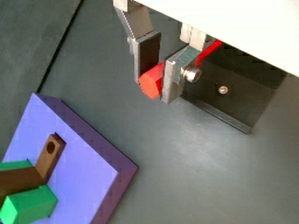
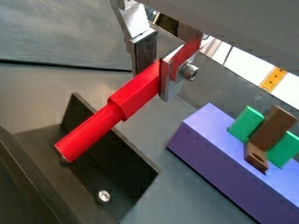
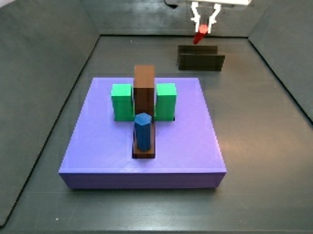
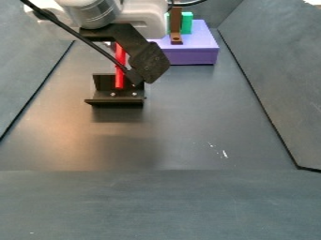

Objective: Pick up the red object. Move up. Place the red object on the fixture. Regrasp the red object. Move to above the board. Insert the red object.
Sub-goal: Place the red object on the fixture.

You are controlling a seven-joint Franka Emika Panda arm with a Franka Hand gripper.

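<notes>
My gripper (image 1: 158, 87) is shut on the red object (image 1: 149, 87), a thin bright-red peg. In a wrist view the peg (image 2: 100, 127) sticks out from between the fingers (image 2: 176, 74) and slants over the fixture (image 2: 111, 179). In both side views the gripper (image 3: 204, 25) (image 4: 135, 54) holds the peg (image 4: 120, 67) tilted, low end at the top of the dark fixture (image 3: 202, 60) (image 4: 115, 97). I cannot tell if they touch. The purple board (image 3: 184, 151) lies apart from the fixture.
On the board stand two green blocks (image 3: 121, 102) (image 3: 167, 101), a long brown slotted block (image 3: 145, 84) and an upright blue peg (image 3: 143, 132). Dark sloping walls (image 3: 49, 101) ring the grey floor. The board also shows in a wrist view (image 1: 76, 153).
</notes>
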